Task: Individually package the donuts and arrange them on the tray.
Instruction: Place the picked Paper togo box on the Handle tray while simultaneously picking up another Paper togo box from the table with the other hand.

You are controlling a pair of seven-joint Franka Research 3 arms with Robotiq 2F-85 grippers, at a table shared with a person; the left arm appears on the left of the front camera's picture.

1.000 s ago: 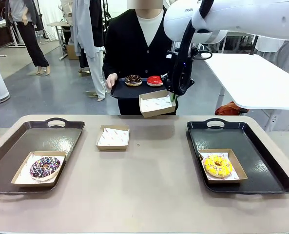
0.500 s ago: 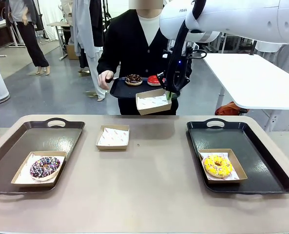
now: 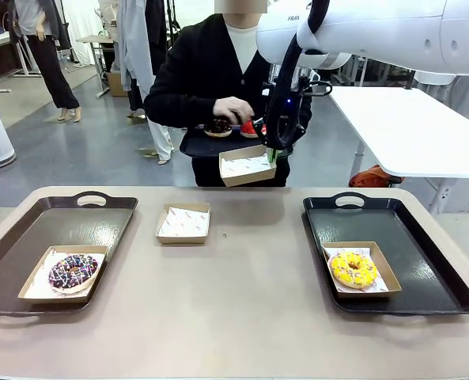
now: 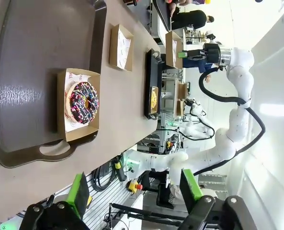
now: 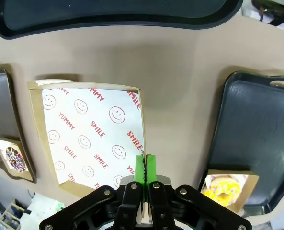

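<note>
My right gripper (image 3: 272, 153) (image 5: 145, 161) is shut on the rim of an empty paper-lined box (image 3: 248, 165) (image 5: 91, 136), held in the air just below the person's black tray (image 3: 205, 147). That tray carries a chocolate donut (image 3: 217, 127) and a red donut (image 3: 252, 129); the person's hand (image 3: 234, 110) reaches over them. A sprinkled chocolate donut (image 3: 73, 271) (image 4: 83, 102) lies boxed on the left tray (image 3: 76, 223). A yellow donut (image 3: 353, 269) lies boxed on the right tray (image 3: 424, 261). My left gripper (image 4: 134, 189) hangs open off the table's left end.
A second empty lined box (image 3: 183, 222) (image 4: 120, 47) sits on the table between the two trays. The person stands close against the far edge. A white table (image 3: 412, 127) stands behind at the right.
The person's free hand has swung from the tray's left edge over to the donuts. My right gripper has carried the box slightly left toward that tray.
</note>
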